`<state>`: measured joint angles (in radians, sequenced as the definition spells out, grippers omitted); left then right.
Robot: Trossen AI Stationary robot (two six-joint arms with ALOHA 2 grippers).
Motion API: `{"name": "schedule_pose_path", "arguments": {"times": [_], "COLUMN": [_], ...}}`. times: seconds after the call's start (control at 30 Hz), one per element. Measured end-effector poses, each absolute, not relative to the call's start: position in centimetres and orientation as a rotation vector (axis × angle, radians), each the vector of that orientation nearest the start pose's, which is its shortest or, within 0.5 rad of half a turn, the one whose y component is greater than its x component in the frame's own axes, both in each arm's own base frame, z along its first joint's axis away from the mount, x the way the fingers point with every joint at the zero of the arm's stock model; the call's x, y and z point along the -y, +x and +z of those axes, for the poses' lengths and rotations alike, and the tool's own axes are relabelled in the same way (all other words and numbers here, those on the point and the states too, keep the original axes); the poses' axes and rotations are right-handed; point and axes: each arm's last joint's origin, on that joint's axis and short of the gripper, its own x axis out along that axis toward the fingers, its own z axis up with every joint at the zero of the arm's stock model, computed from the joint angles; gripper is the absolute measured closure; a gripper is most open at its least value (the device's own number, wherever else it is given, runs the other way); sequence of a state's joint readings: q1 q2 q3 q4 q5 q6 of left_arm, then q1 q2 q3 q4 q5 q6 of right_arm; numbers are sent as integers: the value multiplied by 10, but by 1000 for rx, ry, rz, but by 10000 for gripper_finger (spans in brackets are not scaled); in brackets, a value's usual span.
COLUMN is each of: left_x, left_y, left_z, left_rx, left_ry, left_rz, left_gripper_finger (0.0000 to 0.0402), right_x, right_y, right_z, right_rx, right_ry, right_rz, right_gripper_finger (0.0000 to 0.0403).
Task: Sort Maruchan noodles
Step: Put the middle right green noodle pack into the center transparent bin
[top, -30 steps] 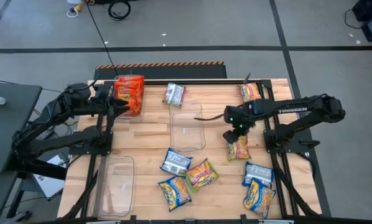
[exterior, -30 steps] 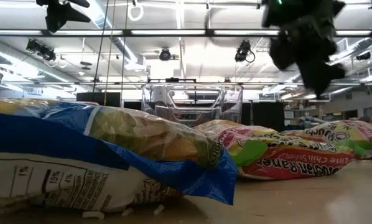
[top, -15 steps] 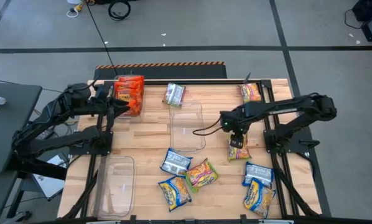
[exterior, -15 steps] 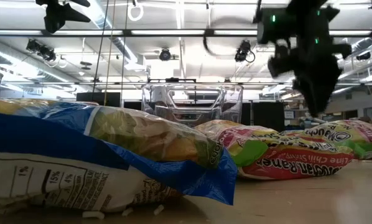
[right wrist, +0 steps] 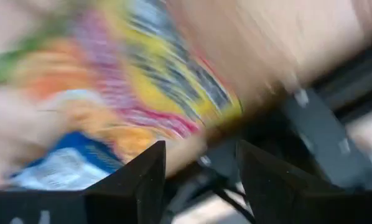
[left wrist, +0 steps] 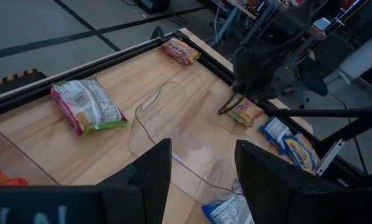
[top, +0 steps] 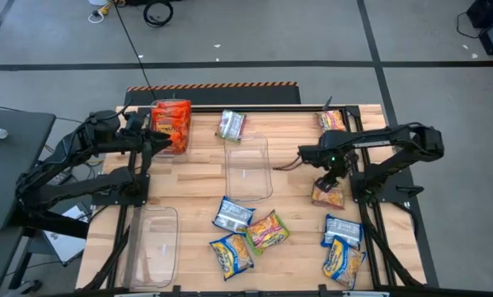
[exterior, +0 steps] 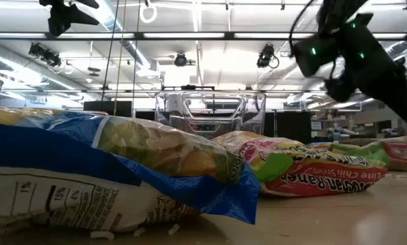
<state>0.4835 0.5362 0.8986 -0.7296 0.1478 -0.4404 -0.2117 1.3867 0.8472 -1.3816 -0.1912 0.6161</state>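
Risk: the right gripper (top: 335, 175) is poised just over a yellow-pink-green packet (top: 328, 195) at about 3 o'clock on the table (top: 201, 177), near the right edge. Its fingers (right wrist: 139, 186) are seen spread apart with nothing between them. The wrist view is smeared by motion, so a fast descent is judged likely to land off-centre, and the crinkly wrap could slip or be nudged toward the rail. Two blue packets (top: 342, 247) lie close by at 5 o'clock and could be caught in the same pinch.

The left gripper (top: 157, 142) is parked at 10 o'clock beside the orange stack (top: 171, 125), jaws apart, empty.

Surface: pale wood planks in a dark frame. One clear bin (top: 248, 169) is at centre, another (top: 155, 243) at 7 o'clock. Loose packets (top: 248, 231) are clustered at 6 o'clock, singles at 12 and 1.

Room: grey floor with dark lines; ceiling strip lights are seen in the low view.
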Motion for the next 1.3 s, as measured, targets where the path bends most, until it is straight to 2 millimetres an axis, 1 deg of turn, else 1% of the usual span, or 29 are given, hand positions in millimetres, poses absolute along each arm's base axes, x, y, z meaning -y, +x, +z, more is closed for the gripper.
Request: {"name": "schedule_pose_path", "arguments": {"times": [0.1,0.13,0.2,0.23,0.33,0.47,0.53,0.6,0.73,0.83,0.97,1.13,1.3], "left_x": [-39,-39,-39,-39,-39,-40,-40,-40,-40,-40,-40,-41,-42], "left_y": [82,82,82,82,83,83,83,83,83,83,83,83,82], "left_z": [347,347,347,347,348,349,349,349,349,349,349,349,349], "left_rx": [-269,-268,-267,-264,-248,-231,-227,-226,-222,-220,-217,-214,-208], "left_ry": [-542,-539,-539,-542,-561,-585,-604,-612,-630,-628,-625,-622,-616], "left_rz": [422,426,428,429,429,431,434,435,438,448,464,481,508], "left_gripper_finger": [221,221,221,221,221,221,221,221,221,221,221,221,221], "right_x": [33,34,37,42,63,91,100,105,106,103,101,94,87], "right_y": [185,188,189,188,178,165,160,158,156,157,156,156,160], "right_z": [219,226,233,232,219,203,196,189,171,160,149,142,142], "right_rx": [-1688,-1628,-1561,-1559,-1584,-1606,-1616,-1636,-1707,-1698,-1667,-1590,-1574], "right_ry": [714,672,605,619,738,799,814,817,843,890,919,1017,1021], "right_rz": [-444,-417,-406,-418,-453,-485,-469,-424,-315,-226,-177,-67,15], "right_gripper_finger": [201,201,202,202,202,202,202,201,202,201,202,209,232]}}
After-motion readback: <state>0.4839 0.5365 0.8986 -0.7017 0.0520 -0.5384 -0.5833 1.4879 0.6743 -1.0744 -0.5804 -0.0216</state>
